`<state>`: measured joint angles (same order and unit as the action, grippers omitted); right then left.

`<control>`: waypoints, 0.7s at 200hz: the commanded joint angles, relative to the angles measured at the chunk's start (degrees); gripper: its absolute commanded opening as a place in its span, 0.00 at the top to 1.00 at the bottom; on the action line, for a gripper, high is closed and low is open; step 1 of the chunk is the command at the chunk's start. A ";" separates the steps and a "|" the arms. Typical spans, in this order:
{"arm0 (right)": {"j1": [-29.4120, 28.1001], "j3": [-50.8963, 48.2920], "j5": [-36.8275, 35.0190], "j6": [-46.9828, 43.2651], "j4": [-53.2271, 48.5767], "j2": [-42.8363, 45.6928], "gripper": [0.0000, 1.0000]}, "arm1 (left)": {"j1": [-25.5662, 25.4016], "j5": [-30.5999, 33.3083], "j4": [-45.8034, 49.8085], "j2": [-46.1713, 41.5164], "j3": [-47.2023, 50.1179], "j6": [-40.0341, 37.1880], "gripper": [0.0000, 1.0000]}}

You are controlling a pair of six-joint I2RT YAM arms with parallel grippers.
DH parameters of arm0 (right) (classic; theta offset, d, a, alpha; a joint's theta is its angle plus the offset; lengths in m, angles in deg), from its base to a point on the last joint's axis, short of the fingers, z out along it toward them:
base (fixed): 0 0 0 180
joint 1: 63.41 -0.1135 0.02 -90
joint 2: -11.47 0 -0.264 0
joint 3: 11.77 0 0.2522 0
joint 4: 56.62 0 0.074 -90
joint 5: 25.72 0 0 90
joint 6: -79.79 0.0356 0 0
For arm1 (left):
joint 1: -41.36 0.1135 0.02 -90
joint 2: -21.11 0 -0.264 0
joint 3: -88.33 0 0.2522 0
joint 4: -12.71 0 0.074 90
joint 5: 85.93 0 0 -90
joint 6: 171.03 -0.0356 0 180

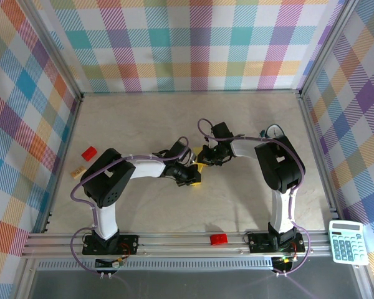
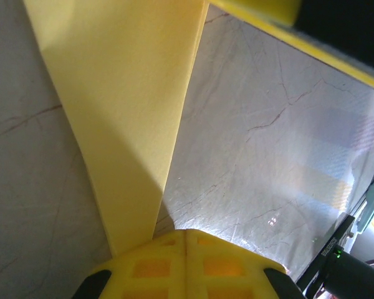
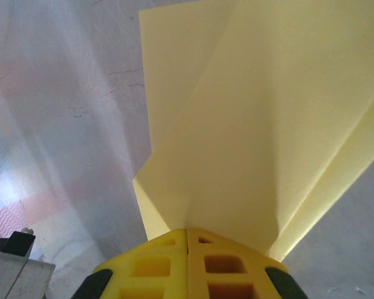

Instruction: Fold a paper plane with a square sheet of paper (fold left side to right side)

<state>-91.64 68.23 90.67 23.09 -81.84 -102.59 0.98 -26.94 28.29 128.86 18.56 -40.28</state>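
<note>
Left tool (image 2: 186, 233) pinching yellow paper (image 2: 121, 106), right tool (image 3: 187, 230) pinching it too

The left arm (image 1: 121, 177) and the right arm (image 1: 277, 163) are bent inward toward each other, so the left end effector (image 1: 191, 179) and the right end effector (image 1: 206, 159) nearly meet, each with its fingers (image 3: 156, 263) pressed together on the yellow paper (image 3: 255, 124).

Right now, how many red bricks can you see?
2. One red brick is on the table's left side by the tan block; the second red brick is on the near rail, around its middle. More may be hidden.
</note>
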 commanded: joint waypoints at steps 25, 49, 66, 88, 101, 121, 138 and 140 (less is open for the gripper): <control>-0.60 -1.30 -6.62 -1.93 -6.09 -4.33 1.00 | -0.06 0.59 0.90 -0.57 2.36 0.72 1.00; -0.60 -1.03 -6.68 -2.16 -6.46 -4.33 1.00 | -0.06 0.33 0.84 -1.08 3.04 0.85 1.00; -0.60 -0.63 -6.90 -2.53 -7.12 -4.42 1.00 | -0.13 0.02 0.49 -1.43 3.97 1.16 1.00; -0.60 -0.09 -7.31 -2.92 -7.78 -4.59 1.00 | -0.22 -0.28 -0.07 -2.44 5.71 1.67 1.00; -0.60 0.12 -7.57 -3.15 -8.09 -4.68 1.00 | -0.54 -0.36 0.05 -3.30 6.58 1.64 1.00; -0.60 0.43 -7.59 -3.25 -8.40 -4.86 1.00 | -1.17 -0.76 0.14 -4.18 7.72 1.87 1.00; -0.60 0.52 -7.42 -3.24 -8.33 -4.86 1.00 | -1.35 -1.85 -1.82 -5.44 9.25 3.11 1.00; -0.60 0.48 -7.41 -3.28 -8.40 -4.83 1.00 | -1.36 -2.04 -2.15 -5.68 9.51 3.30 1.00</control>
<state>-91.90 70.05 90.03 21.60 -84.51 -103.20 0.50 -26.98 24.20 125.16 24.90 -38.93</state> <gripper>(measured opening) 0.050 0.050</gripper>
